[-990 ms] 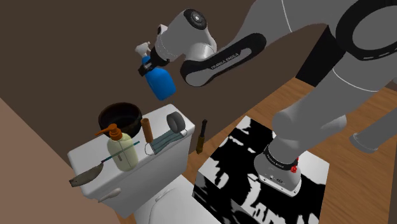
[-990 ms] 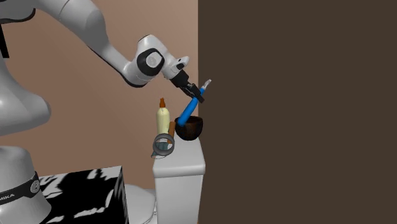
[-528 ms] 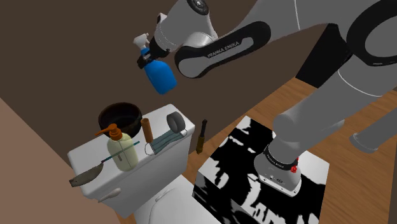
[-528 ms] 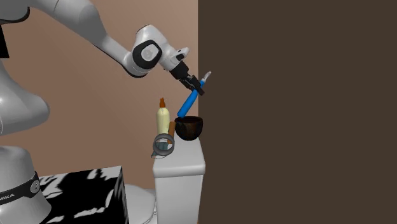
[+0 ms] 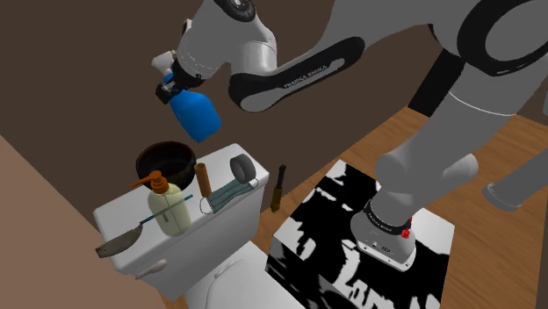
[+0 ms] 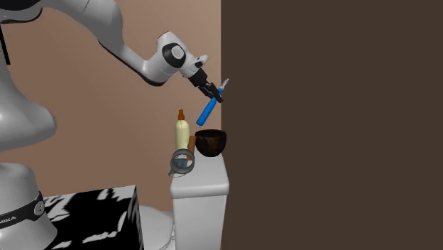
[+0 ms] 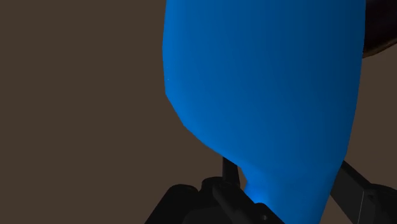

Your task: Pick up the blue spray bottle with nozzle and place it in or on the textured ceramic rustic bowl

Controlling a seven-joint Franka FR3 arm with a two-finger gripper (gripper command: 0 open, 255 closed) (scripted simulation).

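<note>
My gripper (image 5: 169,84) is shut on the neck of the blue spray bottle (image 5: 194,115), whose white nozzle (image 5: 162,61) sticks out toward the shoulder view's left. The bottle (image 6: 207,111) hangs tilted in the air, just above the dark brown bowl (image 6: 210,142). That bowl (image 5: 164,162) stands at the back of the white toilet tank lid (image 5: 118,211). In the wrist view the blue bottle body (image 7: 267,95) looms large between the black fingers (image 7: 356,188), with a sliver of the bowl's rim (image 7: 382,38) beside it.
On the tank lid sit a soap dispenser (image 5: 167,206), a brown-handled tool (image 5: 202,180), a face mask (image 5: 227,193), a grey roll (image 5: 241,167) and a trowel-like blade (image 5: 118,241). A dark brown wall (image 6: 330,124) rises right behind the bowl. The black-and-white stand (image 5: 351,246) is at lower right.
The arm has carried the bottle up and toward the shoulder view's left, from beside the bowl to above it. The grip on the bottle is unchanged.
</note>
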